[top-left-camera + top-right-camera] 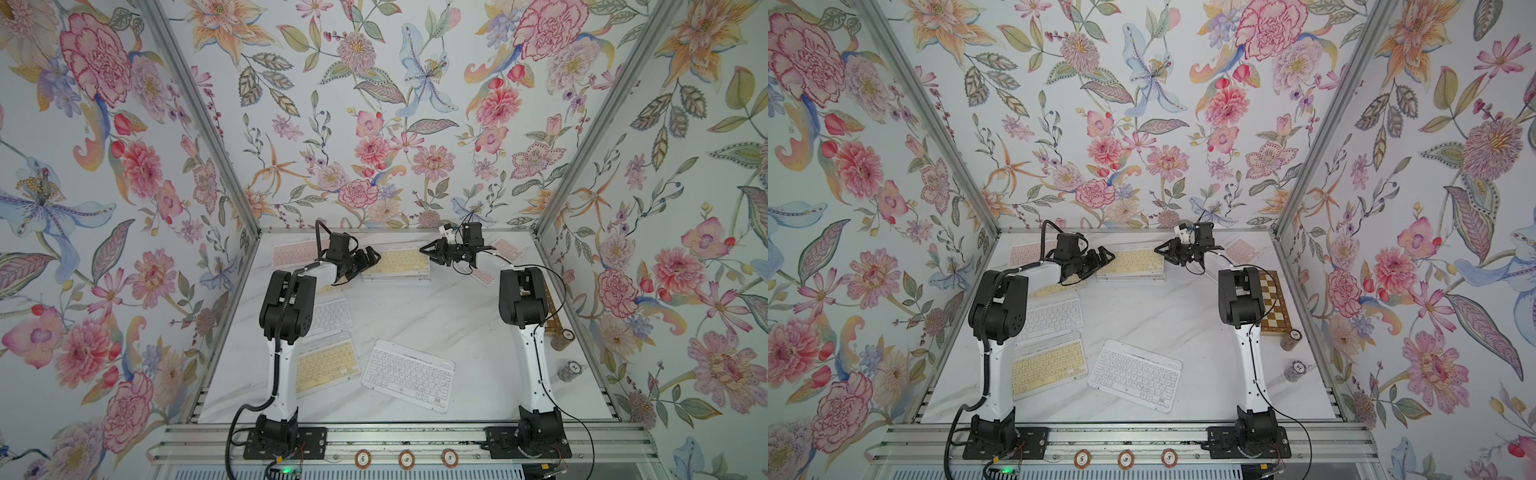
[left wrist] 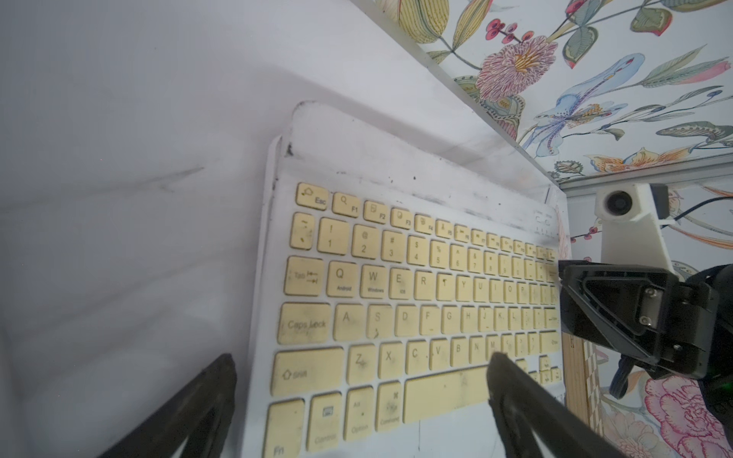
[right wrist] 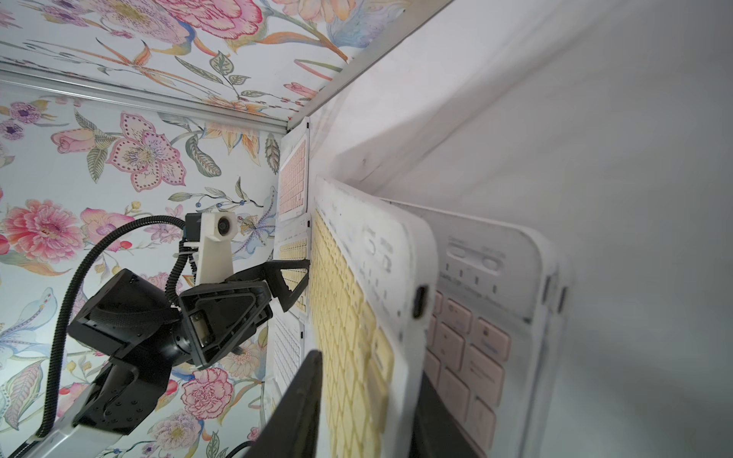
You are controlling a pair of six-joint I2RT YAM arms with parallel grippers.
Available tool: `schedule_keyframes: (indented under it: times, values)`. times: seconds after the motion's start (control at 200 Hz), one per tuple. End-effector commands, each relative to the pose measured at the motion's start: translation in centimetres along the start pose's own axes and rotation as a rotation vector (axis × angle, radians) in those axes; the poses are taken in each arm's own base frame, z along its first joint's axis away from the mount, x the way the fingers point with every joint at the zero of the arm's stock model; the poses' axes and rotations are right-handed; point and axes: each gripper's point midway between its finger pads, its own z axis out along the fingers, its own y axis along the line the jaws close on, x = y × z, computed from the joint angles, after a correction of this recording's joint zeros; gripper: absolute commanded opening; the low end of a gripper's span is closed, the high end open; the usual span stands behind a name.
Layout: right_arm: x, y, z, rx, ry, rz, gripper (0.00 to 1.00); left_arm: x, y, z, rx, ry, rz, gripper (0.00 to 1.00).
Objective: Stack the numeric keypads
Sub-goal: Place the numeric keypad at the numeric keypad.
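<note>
A stack of keypads sits at the back centre of the table, topped by a yellow-keyed keypad (image 1: 395, 262) (image 1: 1130, 262) (image 2: 416, 285) (image 3: 349, 317). Under it lies a pink-keyed keypad (image 3: 468, 349). My right gripper (image 1: 430, 251) (image 3: 369, 368) straddles the yellow keypad's right edge, which is tilted up. One finger is over the keys and one beneath, and its jaws are parted. My left gripper (image 1: 372, 255) (image 2: 361, 357) hangs wide open over the keypad's left end, holding nothing. Loose keypads lie around: pink (image 1: 293, 251), pink (image 1: 505, 247), white (image 1: 332, 316), yellow (image 1: 326, 365), white (image 1: 409, 374).
A wooden chessboard (image 1: 1273, 305) lies along the right wall behind the right arm. In front of it stand two poker chip stacks (image 1: 563, 338) (image 1: 571, 370). Three chips (image 1: 405, 458) lie on the front rail. The floral back wall stands just behind the stack.
</note>
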Motion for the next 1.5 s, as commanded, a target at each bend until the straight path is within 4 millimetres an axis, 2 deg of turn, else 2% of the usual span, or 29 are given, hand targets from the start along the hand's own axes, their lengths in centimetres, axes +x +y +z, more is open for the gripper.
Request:
schedule_keyframes:
  times: [0.0, 0.11, 0.205, 0.771, 0.971, 1.111, 1.391, 1.496]
  values:
    - [-0.2, -0.8, 0.2, 0.028, 0.003, -0.024, 0.37, -0.4, -1.4, -1.4, 0.007, -0.021, 0.024, 0.99]
    - [-0.4, -1.1, 0.2, 0.047, 0.001, -0.034, 0.41, -0.3, -1.6, -1.6, 0.012, -0.023, 0.028, 0.99]
    - [-0.4, -1.3, 0.2, 0.067, 0.000, -0.039, 0.48, -0.1, -1.6, -1.6, 0.013, -0.019, 0.028, 0.99]
    - [-0.6, -1.7, 0.2, 0.177, -0.006, -0.112, 0.59, 0.3, -2.0, -2.3, 0.016, -0.019, 0.033, 0.99]
    - [-1.0, -2.2, -0.6, 0.243, -0.019, -0.139, 0.65, 0.2, -2.1, -2.7, 0.006, -0.021, 0.043, 0.99]
    - [-1.1, -1.8, -1.3, 0.250, -0.027, -0.146, 0.70, 0.2, -1.8, -3.1, -0.021, -0.023, 0.059, 0.99]
    - [-1.0, -1.0, -3.4, 0.298, -0.051, -0.173, 0.87, 0.5, -1.6, -3.7, -0.039, -0.015, 0.074, 0.99]
    - [0.1, -0.2, -4.2, 0.326, -0.048, -0.196, 1.00, 0.8, -1.9, -4.4, -0.026, -0.014, 0.067, 0.99]
